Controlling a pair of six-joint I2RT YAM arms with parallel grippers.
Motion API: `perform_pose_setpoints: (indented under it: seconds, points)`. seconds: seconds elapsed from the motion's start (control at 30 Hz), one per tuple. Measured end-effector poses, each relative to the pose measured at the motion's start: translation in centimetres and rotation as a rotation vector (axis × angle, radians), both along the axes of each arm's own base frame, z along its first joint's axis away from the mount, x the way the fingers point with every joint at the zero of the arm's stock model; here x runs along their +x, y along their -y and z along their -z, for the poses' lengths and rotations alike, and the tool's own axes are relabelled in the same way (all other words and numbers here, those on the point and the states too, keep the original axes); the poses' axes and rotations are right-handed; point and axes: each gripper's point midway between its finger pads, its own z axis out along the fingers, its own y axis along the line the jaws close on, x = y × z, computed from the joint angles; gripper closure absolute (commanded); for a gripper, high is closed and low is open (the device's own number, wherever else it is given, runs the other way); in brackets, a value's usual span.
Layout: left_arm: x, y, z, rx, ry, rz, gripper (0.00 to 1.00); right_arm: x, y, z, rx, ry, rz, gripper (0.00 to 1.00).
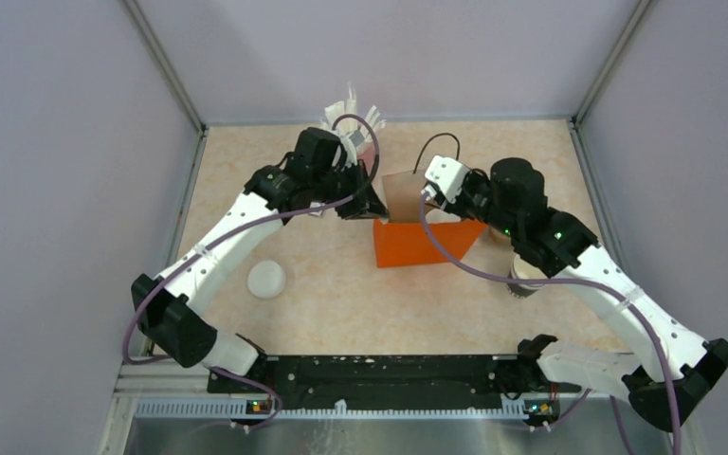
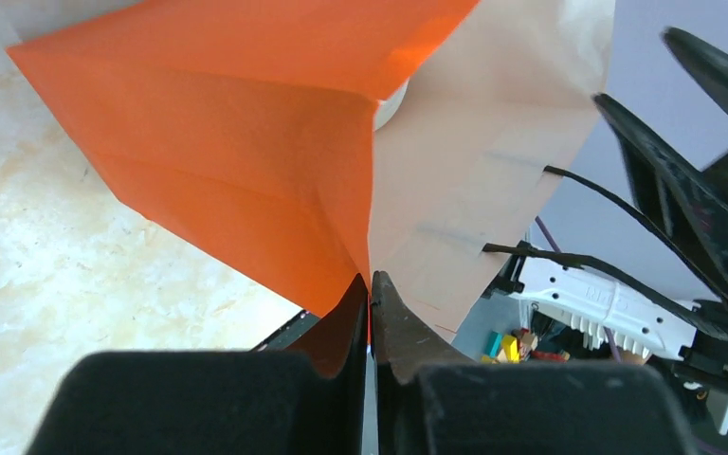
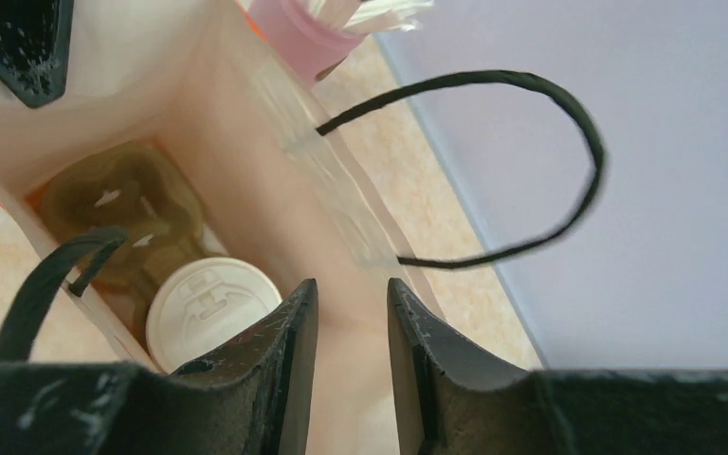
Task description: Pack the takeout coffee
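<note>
Left pincer (image 2: 372, 282) pinches the bag (image 2: 246, 142) edge; right pincer (image 3: 351, 296) gapes empty above its opening. Coffee (image 3: 210, 308) sits inside. Best lift right straight up, clear of the handle (image 3: 569, 123).

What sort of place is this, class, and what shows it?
Probably a robot test booth: plain grey walls box in a small table, a left arm and right arm are bolted at its near edge, working on an orange bag.

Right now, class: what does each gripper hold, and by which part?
Left gripper pinches a corner fold of the orange bag. Right gripper is open above the bag; grip empty.
</note>
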Motion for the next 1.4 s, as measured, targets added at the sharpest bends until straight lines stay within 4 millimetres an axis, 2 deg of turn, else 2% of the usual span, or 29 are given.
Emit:
perform_pose_setpoints:
  seconds: [0.13, 0.23, 0.33, 0.4, 0.53, 0.67, 0.8, 0.93, 1.07, 1.27, 1.4]
  points:
    - [0.6, -0.2, -0.4, 0.033, -0.029, -0.039, 0.92, 0.0, 0.2, -2.1, 0.087, 0.042, 0.033, 0.66]
    - [0.9, -0.2, -0.1, 0.049, -0.054, -0.058, 0.77, 0.0, 0.3, -3.6, 0.156, 0.067, 0.059, 0.65]
    - [1.1, -0.2, 0.3, 0.064, -0.079, -0.077, 0.68, 0.2, 0.4, -4.5, 0.212, 0.077, 0.088, 0.63]
    - [1.4, -0.1, 0.2, 0.069, -0.084, -0.082, 0.55, 0.4, 0.5, -4.8, 0.241, 0.078, 0.111, 0.63]
    - [2.4, 0.3, -1.0, 0.061, -0.069, -0.094, 0.41, 0.3, 1.0, -5.4, 0.297, 0.071, 0.152, 0.61]
    - [3.8, 0.1, -3.5, 0.046, -0.002, -0.127, 0.20, 0.1, 1.4, -6.6, 0.386, 0.048, 0.200, 0.43]
    - [5.4, -0.7, -6.3, 0.033, 0.093, -0.180, 0.10, -0.3, 1.7, -8.5, 0.520, 0.003, 0.252, 0.24]
    - [6.8, -2.3, -7.1, 0.060, 0.152, -0.241, 0.06, -1.0, 1.6, -9.3, 0.652, -0.081, 0.298, 0.09]
    - [8.8, -4.8, -7.2, 0.134, 0.225, -0.302, 0.06, -1.7, 1.8, -8.5, 0.744, -0.197, 0.371, 0.08]
    - [14.0, -9.6, -9.7, 0.303, 0.455, -0.432, 0.19, -3.2, 1.9, -6.5, 0.806, -0.361, 0.446, 0.08]
    - [18.0, -11.8, -8.8, 0.384, 0.513, -0.489, 0.28, -4.8, 2.1, -5.9, 0.814, -0.427, 0.444, 0.09]
